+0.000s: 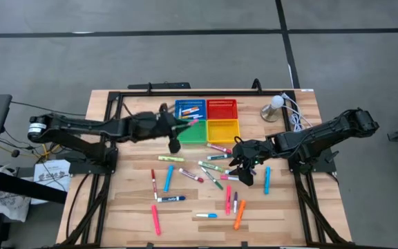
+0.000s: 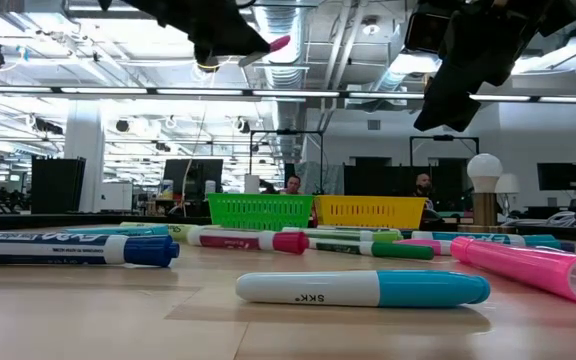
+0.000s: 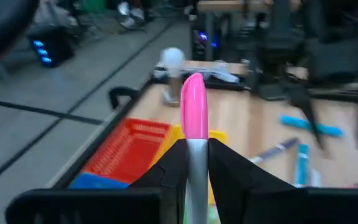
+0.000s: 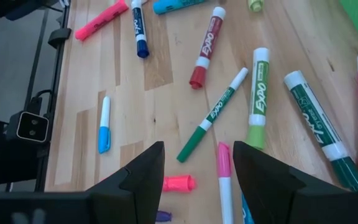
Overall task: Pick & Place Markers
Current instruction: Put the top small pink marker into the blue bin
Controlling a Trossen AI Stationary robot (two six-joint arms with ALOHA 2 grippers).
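Note:
My left gripper (image 3: 194,146) hangs high above the green basket (image 1: 193,131), shut on a pink-capped marker (image 3: 194,112). The marker's pink tip (image 2: 278,43) also shows in the low view. Blue (image 1: 190,109), red (image 1: 222,108) and yellow (image 1: 223,130) baskets stand beside the green one at the table's far middle. My right gripper (image 4: 197,155) hovers open above several loose markers lying flat on the table. A pink-capped marker (image 4: 224,180) lies below the gap between its fingers, untouched. My left gripper pinches the marker's pale barrel (image 3: 196,163) between its two fingers. The marker lies along the fingers, and its pink cap end (image 3: 194,93) sticks out ahead of them toward the table's right. The marker is held nearly level, lifted clear of table and baskets.
Many markers lie scattered over the table's middle and near part, among them a green one (image 4: 211,118), a red one (image 4: 205,50) and a light blue one (image 1: 206,216). A white bulb-shaped lamp (image 1: 276,102) with cables stands at the far right.

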